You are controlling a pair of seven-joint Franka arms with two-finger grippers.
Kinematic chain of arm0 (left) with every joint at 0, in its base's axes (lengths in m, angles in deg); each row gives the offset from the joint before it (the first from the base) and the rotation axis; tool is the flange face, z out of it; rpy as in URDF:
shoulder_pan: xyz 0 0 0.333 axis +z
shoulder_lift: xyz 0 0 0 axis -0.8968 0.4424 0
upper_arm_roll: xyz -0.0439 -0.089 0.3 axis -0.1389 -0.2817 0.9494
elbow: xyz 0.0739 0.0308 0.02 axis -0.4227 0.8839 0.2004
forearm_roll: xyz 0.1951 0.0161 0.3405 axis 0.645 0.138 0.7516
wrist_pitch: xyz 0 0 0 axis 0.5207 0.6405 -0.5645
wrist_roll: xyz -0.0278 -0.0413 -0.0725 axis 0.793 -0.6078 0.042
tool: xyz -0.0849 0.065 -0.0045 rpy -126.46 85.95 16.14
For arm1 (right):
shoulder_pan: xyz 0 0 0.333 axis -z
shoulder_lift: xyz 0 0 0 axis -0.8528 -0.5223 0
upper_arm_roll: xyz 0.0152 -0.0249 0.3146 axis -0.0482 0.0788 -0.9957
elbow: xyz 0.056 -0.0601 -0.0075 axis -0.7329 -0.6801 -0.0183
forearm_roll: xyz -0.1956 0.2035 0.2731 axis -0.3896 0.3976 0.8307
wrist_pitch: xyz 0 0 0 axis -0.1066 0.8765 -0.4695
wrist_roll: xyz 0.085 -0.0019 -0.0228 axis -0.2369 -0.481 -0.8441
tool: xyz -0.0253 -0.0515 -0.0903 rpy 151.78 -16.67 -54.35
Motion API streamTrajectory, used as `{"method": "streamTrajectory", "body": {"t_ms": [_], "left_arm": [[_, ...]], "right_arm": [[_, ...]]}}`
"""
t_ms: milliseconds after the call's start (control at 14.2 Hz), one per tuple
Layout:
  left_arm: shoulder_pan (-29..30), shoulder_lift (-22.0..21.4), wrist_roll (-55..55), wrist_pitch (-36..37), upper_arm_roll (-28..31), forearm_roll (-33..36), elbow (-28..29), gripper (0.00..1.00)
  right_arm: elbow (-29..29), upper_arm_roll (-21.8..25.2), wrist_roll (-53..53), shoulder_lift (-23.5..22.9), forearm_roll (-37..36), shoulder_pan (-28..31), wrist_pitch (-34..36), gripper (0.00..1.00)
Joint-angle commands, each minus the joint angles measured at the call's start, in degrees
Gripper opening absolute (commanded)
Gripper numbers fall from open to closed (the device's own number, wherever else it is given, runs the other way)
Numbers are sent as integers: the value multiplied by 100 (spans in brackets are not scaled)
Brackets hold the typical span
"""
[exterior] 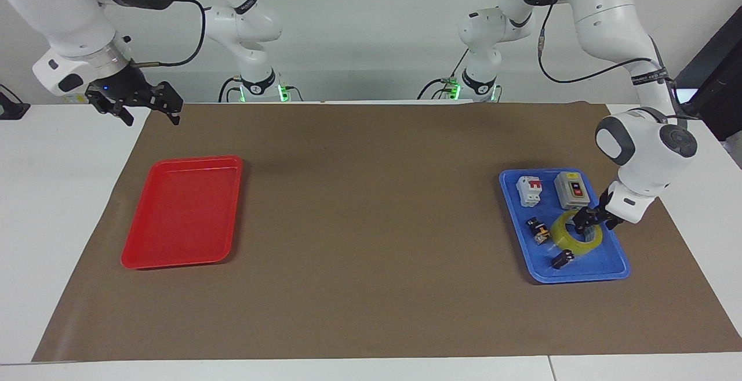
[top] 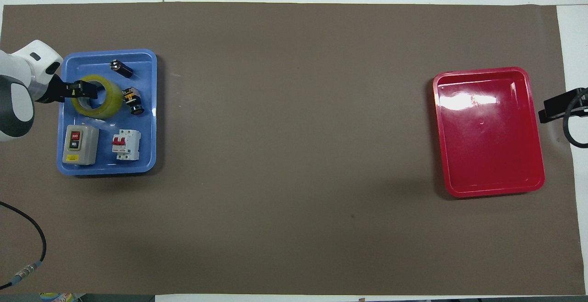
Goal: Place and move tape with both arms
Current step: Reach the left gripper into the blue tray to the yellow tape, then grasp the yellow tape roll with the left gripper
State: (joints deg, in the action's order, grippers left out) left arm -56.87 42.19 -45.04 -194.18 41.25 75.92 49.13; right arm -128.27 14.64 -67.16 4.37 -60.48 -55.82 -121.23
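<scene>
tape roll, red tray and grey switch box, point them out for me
tape roll (top: 109, 107), overhead view, on its yellow outer band
red tray (exterior: 179, 213), facing view, on its bare floor
grey switch box (top: 88, 144), overhead view, on its grey face beside the buttons

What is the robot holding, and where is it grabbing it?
Nothing is lifted yet. The left gripper is down at the tape's rim in the blue tray; a hold cannot be told. The right gripper waits empty.

Glossy red plastic tray (top: 533, 127) at the right of the overhead frame, catching bright glare. Blue tray (top: 106, 167) at the left, smooth plastic with a softer sheen. Tape (top: 110, 107), translucent, shiny yellow film. Brown table cover (top: 294, 155), matt and paper-like, faintly creased.
</scene>
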Motion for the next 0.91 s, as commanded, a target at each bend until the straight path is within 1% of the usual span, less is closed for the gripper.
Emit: {"method": "streamTrajectory", "body": {"t_ms": [0, 70, 141, 211, 422, 492, 633, 774, 844], "left_arm": [[33, -68, -71, -462, -20, -123, 425, 92], [33, -68, -62, -455, -20, -123, 435, 79], [42, -77, -71, -394, -20, -123, 409, 35], [86, -86, -71, -376, -20, -123, 426, 0], [43, -147, -88, -192, -29, -123, 400, 0], [33, -278, -80, -34, -29, -123, 382, 0], [69, -681, -88, 562, -37, -123, 277, 0], [-28, -954, -71, 1483, -29, -114, -117, 0], [-63, -1121, -53, 1670, -37, -114, -136, 0]], "right_arm": [[-100, -49, -83, 75, 22, 82, -44, 100], [-100, -49, -83, 75, 22, 73, -44, 100], [-100, -49, -83, 75, 22, 82, -44, 100], [-100, -49, -83, 75, 22, 73, -44, 100], [-100, -49, -83, 75, 22, 73, -53, 100], [-100, -49, -83, 75, 22, 73, -44, 100], [-100, -49, -83, 75, 22, 73, -53, 100], [-100, -49, -83, 75, 22, 73, -44, 100], [-100, -49, -83, 75, 22, 73, -44, 100]]}}
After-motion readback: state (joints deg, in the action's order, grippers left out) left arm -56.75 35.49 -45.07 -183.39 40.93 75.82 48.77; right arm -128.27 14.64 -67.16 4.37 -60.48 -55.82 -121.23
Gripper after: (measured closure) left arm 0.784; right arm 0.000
